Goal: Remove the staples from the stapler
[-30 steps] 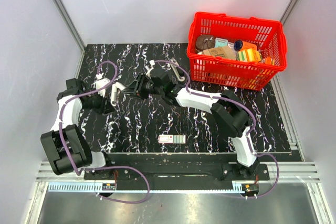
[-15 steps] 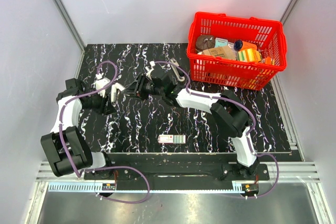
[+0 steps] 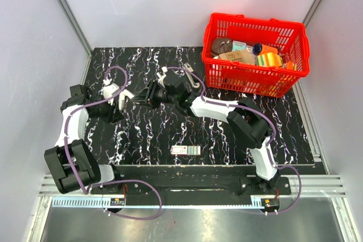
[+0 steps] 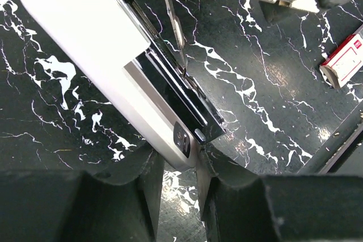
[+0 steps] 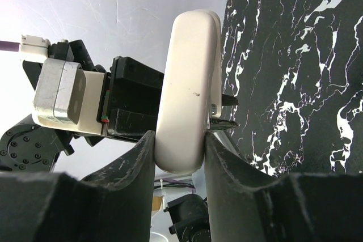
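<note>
The white stapler [image 3: 128,94] hangs above the left-middle of the table, held between both grippers and splayed open. In the left wrist view its lower white arm [image 4: 102,55] carries a shiny black magazine channel [image 4: 170,92]. The end of that arm sits between my left gripper [image 4: 180,165] tips, which press on both of its sides. The other white arm [image 5: 190,83] stands upright in the right wrist view, with my right gripper [image 5: 178,140] shut on its rounded end. No staples can be made out; they are hidden.
A small red-white-green box [image 3: 185,150] lies near the table's front edge, also visible from the left wrist [image 4: 346,63]. A red basket [image 3: 249,80] full of items stands at the back right. A grey metal tool [image 3: 191,75] lies beside it.
The left gripper and the stapler end it holds have shifted slightly to the left. The right arm has stayed still.
</note>
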Controlling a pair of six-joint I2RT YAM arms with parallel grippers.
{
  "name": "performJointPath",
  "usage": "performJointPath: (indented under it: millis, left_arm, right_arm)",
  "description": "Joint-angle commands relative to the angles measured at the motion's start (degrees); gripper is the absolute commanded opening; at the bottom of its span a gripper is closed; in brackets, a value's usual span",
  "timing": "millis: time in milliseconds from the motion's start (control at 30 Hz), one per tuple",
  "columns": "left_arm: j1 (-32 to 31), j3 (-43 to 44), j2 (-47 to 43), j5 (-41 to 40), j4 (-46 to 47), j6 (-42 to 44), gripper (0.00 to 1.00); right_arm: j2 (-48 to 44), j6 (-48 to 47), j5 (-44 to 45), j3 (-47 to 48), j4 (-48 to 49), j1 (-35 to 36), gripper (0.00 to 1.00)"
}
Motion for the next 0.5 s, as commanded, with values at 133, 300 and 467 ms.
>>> performJointPath:
  millis: [133, 300, 467]
  left_arm:
    - [0.4, -1.7, -3.2, 0.9, 1.8, 5.9, 0.17]
    - [0.4, -3.5, -5.0, -4.3, 2.5, 9.7, 0.11]
    - [0.4, -6.1, -8.4, -8.7, 6.3, 12.3, 0.10]
  right_arm:
    - [-3.4, 0.8, -3.9, -1.2, 5.4, 0.7, 0.00]
    - [-3.2, 0.4, -6.8, -3.7, 7.4, 0.6, 0.00]
    - [-2.9, -2.4, -9.7, -6.2, 8.8, 0.7, 0.00]
